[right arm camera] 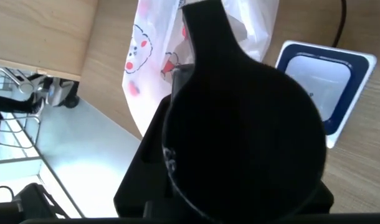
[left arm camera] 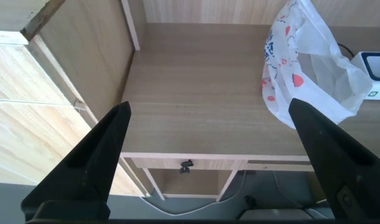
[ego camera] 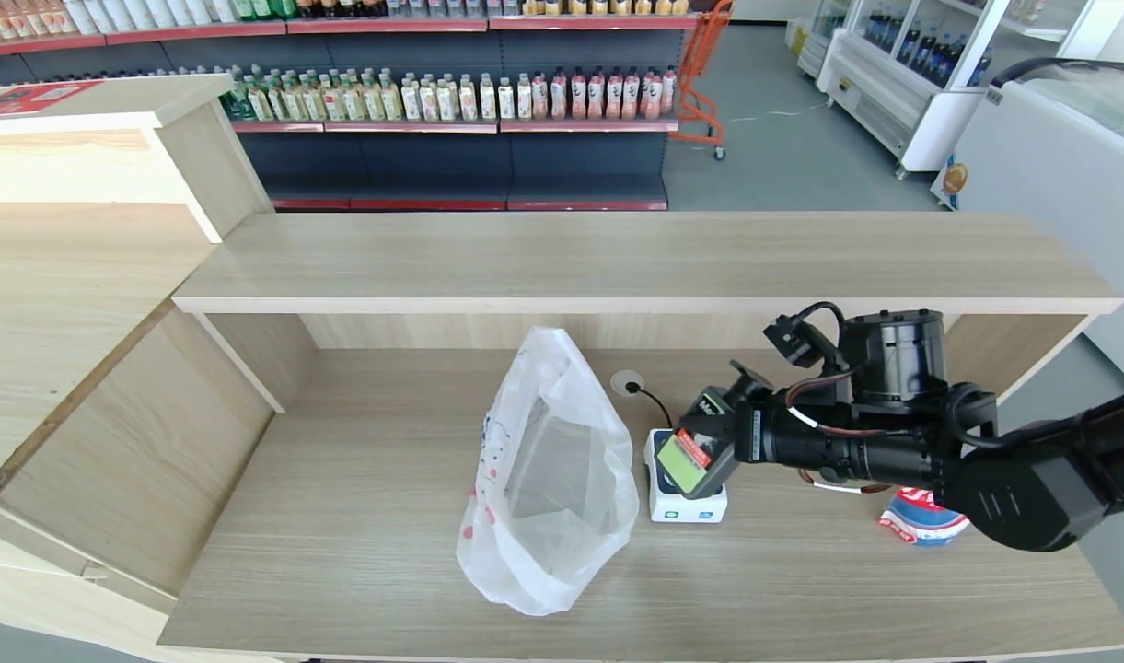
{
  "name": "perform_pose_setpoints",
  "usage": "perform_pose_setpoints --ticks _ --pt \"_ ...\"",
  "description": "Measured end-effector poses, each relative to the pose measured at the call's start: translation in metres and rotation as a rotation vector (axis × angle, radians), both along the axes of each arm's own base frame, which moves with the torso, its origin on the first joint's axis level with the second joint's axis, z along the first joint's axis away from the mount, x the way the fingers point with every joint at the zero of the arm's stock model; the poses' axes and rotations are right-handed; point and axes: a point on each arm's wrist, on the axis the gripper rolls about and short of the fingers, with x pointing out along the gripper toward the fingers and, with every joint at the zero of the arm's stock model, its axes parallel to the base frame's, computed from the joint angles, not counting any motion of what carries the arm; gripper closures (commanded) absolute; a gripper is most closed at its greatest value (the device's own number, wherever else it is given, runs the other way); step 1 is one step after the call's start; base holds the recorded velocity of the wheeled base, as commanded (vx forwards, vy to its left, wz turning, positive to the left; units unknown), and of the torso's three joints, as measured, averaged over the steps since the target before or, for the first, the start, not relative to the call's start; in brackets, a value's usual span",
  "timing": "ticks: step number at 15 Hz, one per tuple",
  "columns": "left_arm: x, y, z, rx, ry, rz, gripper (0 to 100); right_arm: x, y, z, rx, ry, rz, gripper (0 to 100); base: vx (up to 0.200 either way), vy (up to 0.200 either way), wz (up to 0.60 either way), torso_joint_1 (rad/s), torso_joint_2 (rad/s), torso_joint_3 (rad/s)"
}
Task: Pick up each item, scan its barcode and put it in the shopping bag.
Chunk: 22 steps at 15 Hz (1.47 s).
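Head view: green-labelled item [ego camera: 683, 463] in right tool [ego camera: 720, 425], seemingly over scanner [ego camera: 700, 509].

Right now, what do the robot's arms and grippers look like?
The right arm is black, built of round segments with a drum-shaped joint, thin black, red and white cables and a small camera. The left gripper has two black wedge-shaped fingers.

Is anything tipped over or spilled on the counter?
Nothing looks spilled or broken. The shopping bag stands up, a bit slumped. The right hand holds a green-labelled item tilted above the scanner, which fits scanning it.
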Motion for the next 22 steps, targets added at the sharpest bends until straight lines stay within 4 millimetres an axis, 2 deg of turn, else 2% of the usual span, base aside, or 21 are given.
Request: perform_pose_setpoints --ticks 6,10,16,19,22 --pt "0.0 0.0 0.0 -0.001 -0.001 0.001 0 0.031 0.024 -0.025 -0.082 -0.05 0.009 100 0.0 0.0 0.0 0.0 0.0 0.0" --pt "0.0 0.0 0.0 -0.001 -0.001 0.001 0 0.033 0.05 -0.045 -0.131 -0.107 0.026 100 0.0 0.0 0.0 0.0 0.0 0.0" --pt "0.0 0.0 0.0 -0.001 -0.001 0.001 0 0.045 0.062 -0.093 -0.352 -0.303 0.146 100 0.0 0.0 0.0 0.0 0.0 0.0" --pt "0.0 0.0 0.0 -0.001 -0.001 0.0 0 0.051 0.071 -0.11 -0.41 -0.409 0.194 100 0.0 0.0 0.0 0.0 0.0 0.0" --pt "0.0 0.0 0.0 -0.001 -0.001 0.001 0 0.054 0.084 -0.123 -0.42 -0.436 0.225 100 0.0 0.0 0.0 0.0 0.0 0.0"
